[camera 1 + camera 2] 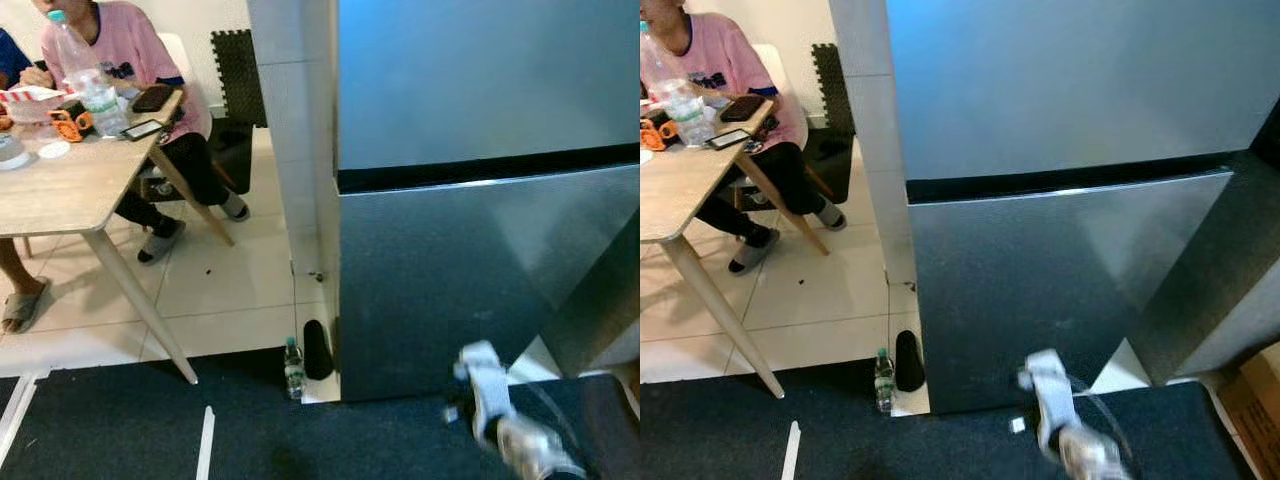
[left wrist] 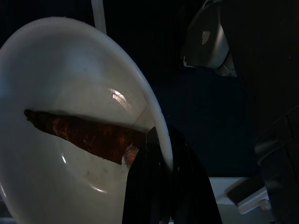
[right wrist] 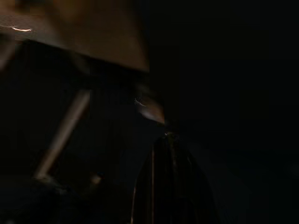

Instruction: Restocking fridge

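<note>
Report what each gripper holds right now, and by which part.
The left gripper pinches the round white bowl by its rim, a dark brown piece of food lying in it. The right wrist view is too dark to tell.

home kitchen – fridge point(image 1: 480, 200), dining table point(image 1: 60, 190)

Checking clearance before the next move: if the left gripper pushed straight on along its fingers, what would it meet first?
Nothing new: the left gripper is already clamped on the rim of a white bowl carrying a brown strip of food. Past the rim lies dark floor mat, though depth is unclear in this dim view.
</note>
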`<state>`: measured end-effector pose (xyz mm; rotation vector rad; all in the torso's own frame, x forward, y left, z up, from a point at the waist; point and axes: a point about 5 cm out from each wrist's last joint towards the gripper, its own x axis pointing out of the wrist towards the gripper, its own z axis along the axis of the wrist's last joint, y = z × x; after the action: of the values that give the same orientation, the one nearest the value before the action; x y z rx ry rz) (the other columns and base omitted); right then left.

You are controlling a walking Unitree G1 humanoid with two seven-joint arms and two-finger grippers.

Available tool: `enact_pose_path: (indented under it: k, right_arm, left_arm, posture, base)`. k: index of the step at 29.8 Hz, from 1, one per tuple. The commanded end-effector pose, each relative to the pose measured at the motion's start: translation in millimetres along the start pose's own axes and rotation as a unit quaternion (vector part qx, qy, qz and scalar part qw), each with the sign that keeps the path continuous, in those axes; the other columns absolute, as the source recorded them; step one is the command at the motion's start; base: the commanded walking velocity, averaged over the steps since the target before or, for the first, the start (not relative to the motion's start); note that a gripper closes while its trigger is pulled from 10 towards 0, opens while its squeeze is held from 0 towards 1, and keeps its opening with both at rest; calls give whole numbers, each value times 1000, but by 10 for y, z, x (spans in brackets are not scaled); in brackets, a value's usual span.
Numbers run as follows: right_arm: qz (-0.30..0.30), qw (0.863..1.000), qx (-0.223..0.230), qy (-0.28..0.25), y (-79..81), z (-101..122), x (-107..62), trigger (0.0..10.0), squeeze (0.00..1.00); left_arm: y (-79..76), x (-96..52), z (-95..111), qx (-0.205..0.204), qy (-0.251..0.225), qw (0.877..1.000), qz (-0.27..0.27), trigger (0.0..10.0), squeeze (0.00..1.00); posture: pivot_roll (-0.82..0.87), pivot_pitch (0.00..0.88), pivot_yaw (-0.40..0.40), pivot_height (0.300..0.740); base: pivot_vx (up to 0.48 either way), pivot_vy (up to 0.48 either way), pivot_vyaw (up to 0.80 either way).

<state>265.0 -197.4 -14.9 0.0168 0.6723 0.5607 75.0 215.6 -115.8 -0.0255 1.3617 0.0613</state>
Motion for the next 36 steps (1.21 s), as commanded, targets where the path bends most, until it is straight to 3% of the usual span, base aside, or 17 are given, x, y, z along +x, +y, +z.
enact_pose_path:
  k: [1, 2, 3, 4, 5, 7, 8, 10, 16, 18, 22, 23, 25, 26, 31, 33, 36]
  right_arm:
    - [71, 997, -11, 1, 46, 27, -20, 10000, 357]
    - [114, 993, -23, -8, 54, 141, -26, 10000, 898]
    - [114, 993, -23, -8, 54, 141, -26, 10000, 898]
    - [147, 988, -32, -15, 61, 228, -36, 10000, 1000]
    - [197, 979, -54, -21, 72, 360, -59, 10000, 1000]
    - [197, 979, -54, -21, 72, 360, -59, 10000, 1000]
    - [267, 958, -91, -43, 84, 630, -110, 10000, 1000]
    - [290, 949, -107, -61, 91, 779, -133, 10000, 1000]
    - [320, 924, -157, -136, 137, 1258, -187, 10000, 1000]
    - [323, 910, -197, -170, 197, 1499, -206, 10000, 1000]
    - [309, 900, -233, -200, 249, 1706, -214, 10000, 1000]
    - [293, 898, -249, -215, 272, 1818, -213, 10000, 906]
    - [293, 898, -249, -215, 272, 1818, -213, 10000, 906]
    - [290, 889, -271, -227, 320, 1935, -221, 10000, 0]
    - [302, 867, -311, -245, 441, 2144, -255, 10000, 0]
    - [282, 846, -375, -253, 553, 2388, -294, 10000, 0]
    - [262, 838, -405, -255, 586, 2503, -316, 10000, 0]
  left_arm:
    - [-66, 9, 86, 12, -12, 1000, -16, 10000, 0]
    - [-68, 9, 90, 18, -12, 1000, -16, 10000, 0]
    - [-68, 9, 90, 18, -12, 1000, -16, 10000, 0]
    - [-71, 9, 92, 23, -11, 1000, -17, 10000, 0]
    - [-73, 10, 91, 29, -11, 999, -17, 10000, 0]
    - [-73, 10, 91, 29, -11, 999, -17, 10000, 0]
    - [-75, 10, 82, 35, -9, 999, -18, 10000, 0]
    - [-75, 10, 77, 40, -8, 999, -18, 10000, 0]
    - [-71, 8, 71, 70, -4, 997, -21, 10000, 0]
    - [-53, 5, 78, 114, 0, 993, -20, 10000, 0]
    - [-15, 0, 85, 149, 4, 989, -14, 10000, 0]
    - [17, -4, 90, 165, 6, 986, -7, 10000, 0]
    - [17, -4, 90, 165, 6, 986, -7, 10000, 0]
    - [51, -10, 98, 186, 9, 983, 0, 10000, 0]
    - [100, -17, 116, 218, 12, 976, 13, 10000, 0]
    - [124, -20, 145, 251, 12, 968, 24, 10000, 0]
    - [131, -21, 160, 260, 9, 965, 30, 10000, 0]
  posture:
    - [-39, 0, 4, 740]
    - [-36, 0, -1, 740]
    - [-36, 0, -1, 740]
    - [-36, 0, -1, 740]
    - [-34, 0, -4, 740]
    - [-34, 0, -4, 740]
    - [-34, 0, -6, 740]
    - [-34, 0, -6, 740]
    - [-35, 0, -6, 740]
    - [-38, 0, -3, 740]
    - [-39, 0, 2, 740]
    - [-39, 0, 2, 740]
    - [-39, 0, 2, 740]
    - [-40, 0, 5, 740]
    - [-39, 0, 5, 740]
    - [-39, 0, 5, 740]
    - [-38, 0, 2, 740]
  base:
    - [0, 0, 0]
    - [0, 0, 0]
    - [0, 0, 0]
    - [0, 0, 0]
    - [0, 0, 0]
    - [0, 0, 0]
    - [0, 0, 0]
    - [0, 0, 0]
    - [0, 0, 0]
    - [0, 0, 0]
    - [0, 0, 0]
    - [0, 0, 0]
    - [0, 0, 0]
    - [0, 0, 0]
    - [0, 0, 0]
    - [0, 0, 0]
    - [0, 0, 0]
